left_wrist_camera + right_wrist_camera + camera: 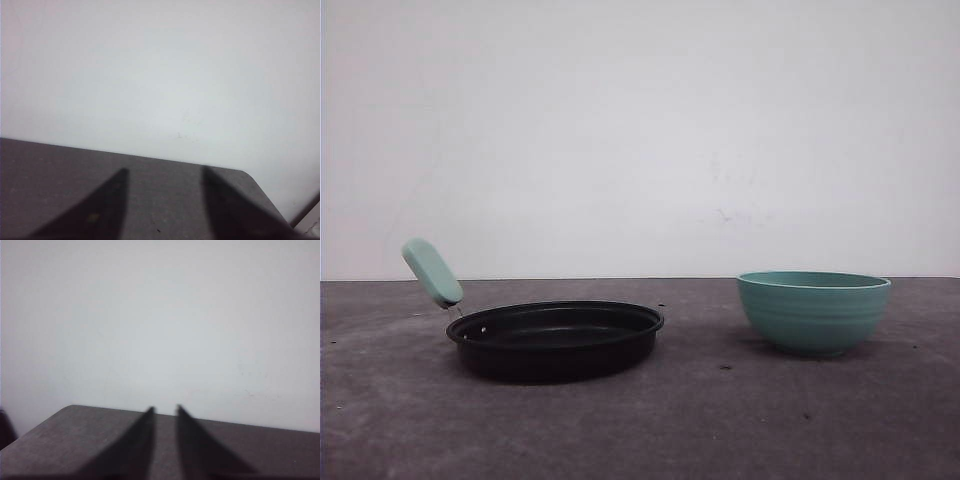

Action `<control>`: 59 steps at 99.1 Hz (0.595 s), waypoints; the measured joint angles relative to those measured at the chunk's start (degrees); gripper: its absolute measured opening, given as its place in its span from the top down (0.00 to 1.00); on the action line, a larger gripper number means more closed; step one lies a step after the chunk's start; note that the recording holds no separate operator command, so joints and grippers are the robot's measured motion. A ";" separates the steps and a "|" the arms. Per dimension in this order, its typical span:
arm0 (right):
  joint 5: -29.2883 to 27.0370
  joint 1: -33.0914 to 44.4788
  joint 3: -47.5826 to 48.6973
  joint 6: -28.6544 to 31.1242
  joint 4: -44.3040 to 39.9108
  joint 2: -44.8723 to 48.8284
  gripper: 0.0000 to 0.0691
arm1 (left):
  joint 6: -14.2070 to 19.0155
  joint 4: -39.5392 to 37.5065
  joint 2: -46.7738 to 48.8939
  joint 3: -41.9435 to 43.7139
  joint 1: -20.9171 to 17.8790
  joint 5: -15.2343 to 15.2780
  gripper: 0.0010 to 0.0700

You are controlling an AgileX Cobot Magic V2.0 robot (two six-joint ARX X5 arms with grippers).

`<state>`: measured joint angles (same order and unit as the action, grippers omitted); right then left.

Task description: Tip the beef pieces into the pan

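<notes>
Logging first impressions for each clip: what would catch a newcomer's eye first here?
Two dishes on the dark grey table against a blank white wall: a shallow black pan on the left, its mint-green handle angled up toward the left, and a teal ribbed bowl standing apart on the right. In the wrist views the left gripper is spread wide and the right gripper narrowly parted, both holding nothing.

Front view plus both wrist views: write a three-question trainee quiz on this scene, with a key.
1. True or false: the pan stands to the left of the teal bowl in the front view.
2. Which way does the pan's mint-green handle point? A) up and left B) toward the bowl C) straight down
3. Fill in: the left pincer has its fingers spread wider than the ____ pincer.

Key: 1 true; 2 A; 3 right.
</notes>
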<state>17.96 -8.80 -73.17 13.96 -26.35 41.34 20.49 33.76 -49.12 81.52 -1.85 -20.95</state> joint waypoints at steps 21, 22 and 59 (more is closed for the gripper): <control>-0.02 0.00 0.00 -0.26 -1.38 0.46 0.02 | -0.15 0.37 0.07 0.00 0.00 0.00 0.33; -0.02 0.00 0.00 -0.33 -1.49 0.46 0.01 | -0.15 0.37 0.04 0.00 0.00 0.00 0.33; -5.97 0.00 0.00 -4.76 -9.79 1.14 0.01 | -0.02 2.40 -0.72 -3.52 2.03 1.60 0.33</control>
<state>11.99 -8.80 -73.17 9.19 -36.14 42.48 20.47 36.16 -49.84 78.00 0.19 -19.35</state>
